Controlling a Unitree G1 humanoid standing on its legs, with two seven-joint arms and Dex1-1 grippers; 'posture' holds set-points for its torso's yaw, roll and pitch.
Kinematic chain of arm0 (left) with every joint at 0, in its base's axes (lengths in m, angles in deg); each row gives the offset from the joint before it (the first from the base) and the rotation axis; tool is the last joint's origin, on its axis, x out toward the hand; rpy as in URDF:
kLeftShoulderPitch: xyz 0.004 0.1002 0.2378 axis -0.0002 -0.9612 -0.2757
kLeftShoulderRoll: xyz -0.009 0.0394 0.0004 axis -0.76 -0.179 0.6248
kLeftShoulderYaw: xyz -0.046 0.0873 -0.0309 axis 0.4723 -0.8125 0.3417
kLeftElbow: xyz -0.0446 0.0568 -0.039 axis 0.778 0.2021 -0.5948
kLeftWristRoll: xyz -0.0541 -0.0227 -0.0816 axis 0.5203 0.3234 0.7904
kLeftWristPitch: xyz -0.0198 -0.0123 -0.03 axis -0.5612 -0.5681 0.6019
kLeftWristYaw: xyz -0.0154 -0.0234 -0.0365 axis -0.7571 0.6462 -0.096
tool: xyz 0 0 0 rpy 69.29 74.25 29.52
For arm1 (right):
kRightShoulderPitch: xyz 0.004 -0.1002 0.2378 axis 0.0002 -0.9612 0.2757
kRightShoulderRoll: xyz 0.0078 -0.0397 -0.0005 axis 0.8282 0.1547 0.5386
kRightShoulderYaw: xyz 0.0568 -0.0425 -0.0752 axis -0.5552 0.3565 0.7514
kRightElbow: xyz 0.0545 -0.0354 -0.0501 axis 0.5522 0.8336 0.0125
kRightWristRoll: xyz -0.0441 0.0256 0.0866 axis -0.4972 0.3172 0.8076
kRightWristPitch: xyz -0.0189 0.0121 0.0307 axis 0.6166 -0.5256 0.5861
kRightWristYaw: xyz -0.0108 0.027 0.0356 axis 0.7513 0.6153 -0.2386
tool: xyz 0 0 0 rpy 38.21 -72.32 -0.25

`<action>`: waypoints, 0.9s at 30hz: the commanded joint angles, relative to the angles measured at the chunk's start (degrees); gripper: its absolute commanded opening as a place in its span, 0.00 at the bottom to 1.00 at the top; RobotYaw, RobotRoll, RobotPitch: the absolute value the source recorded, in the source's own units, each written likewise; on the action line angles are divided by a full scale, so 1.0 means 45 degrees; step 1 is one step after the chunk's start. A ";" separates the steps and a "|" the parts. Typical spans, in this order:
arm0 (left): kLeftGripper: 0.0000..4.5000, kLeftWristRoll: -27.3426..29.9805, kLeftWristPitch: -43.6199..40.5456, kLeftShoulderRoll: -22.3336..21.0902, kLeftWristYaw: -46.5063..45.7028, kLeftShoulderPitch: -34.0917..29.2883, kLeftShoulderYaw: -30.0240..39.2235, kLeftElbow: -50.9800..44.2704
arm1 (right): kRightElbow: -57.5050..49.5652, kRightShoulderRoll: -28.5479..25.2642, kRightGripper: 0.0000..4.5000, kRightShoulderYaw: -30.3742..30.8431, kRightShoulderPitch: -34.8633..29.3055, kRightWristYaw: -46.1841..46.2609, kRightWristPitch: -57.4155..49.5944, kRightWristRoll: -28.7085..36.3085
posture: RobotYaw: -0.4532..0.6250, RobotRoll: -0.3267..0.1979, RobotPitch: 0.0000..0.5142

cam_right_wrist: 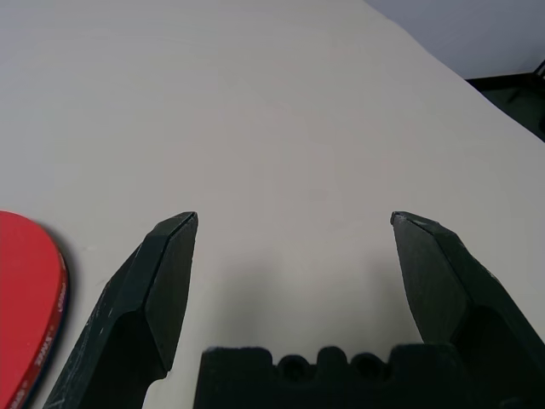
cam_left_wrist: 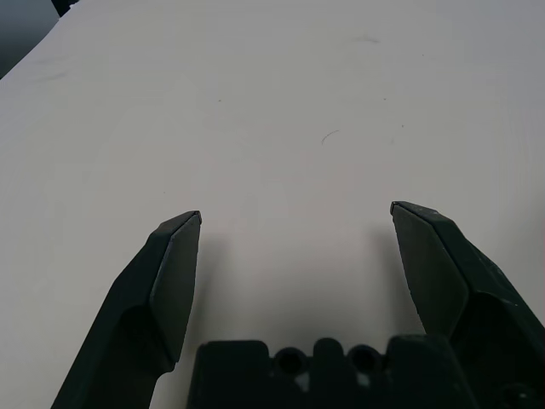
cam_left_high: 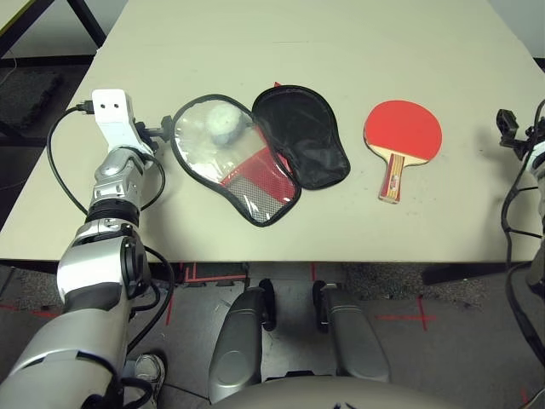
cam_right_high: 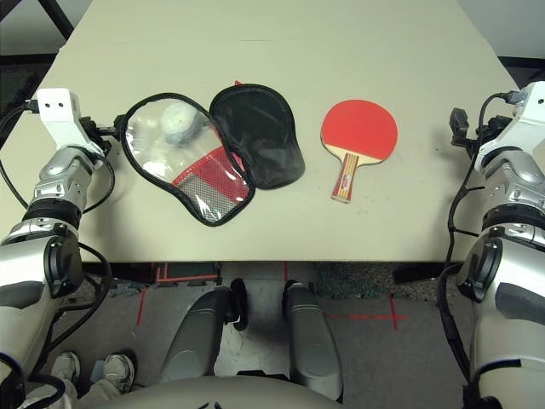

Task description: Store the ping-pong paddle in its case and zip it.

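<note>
The ping-pong paddle [cam_left_high: 402, 135] lies flat, red face up, on the right half of the table, its striped wooden handle toward me. Its case [cam_left_high: 255, 153] lies unzipped and spread open at the table's middle left, a clear plastic side with a red panel on the left and a black flap on the right. A whitish wad [cam_left_high: 224, 126] sits under the clear plastic. My left gripper [cam_left_wrist: 295, 217] is open over bare table just left of the case. My right gripper [cam_right_wrist: 294, 221] is open over bare table to the right of the paddle, whose red edge [cam_right_wrist: 30, 307] shows beside one finger.
The beige table [cam_left_high: 281, 51] stretches bare behind the objects. Its front edge [cam_left_high: 281, 258] runs close below the case and paddle. Black cables loop off both wrists near the table's left and right edges.
</note>
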 commanded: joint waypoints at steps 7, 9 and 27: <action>1.00 -0.0035 0.0011 0.0101 0.0098 0.0028 -0.0069 -0.0015 | 0.0110 -0.0184 1.00 -0.0107 0.0014 -0.0199 0.0117 0.0101 | 0.35 0.62 0.47; 1.00 -0.0076 0.0005 -0.0111 0.0200 0.0280 -0.0100 0.0012 | 0.0109 -0.0244 1.00 -0.0133 0.0123 -0.0144 -0.0003 0.0123 | 0.36 0.62 0.44; 1.00 -0.0826 -0.2478 -0.1677 0.6487 0.5174 -0.1853 0.0422 | -0.9268 -0.0162 1.00 0.1835 0.0178 -0.0079 -1.4429 0.1200 | 0.35 0.62 0.37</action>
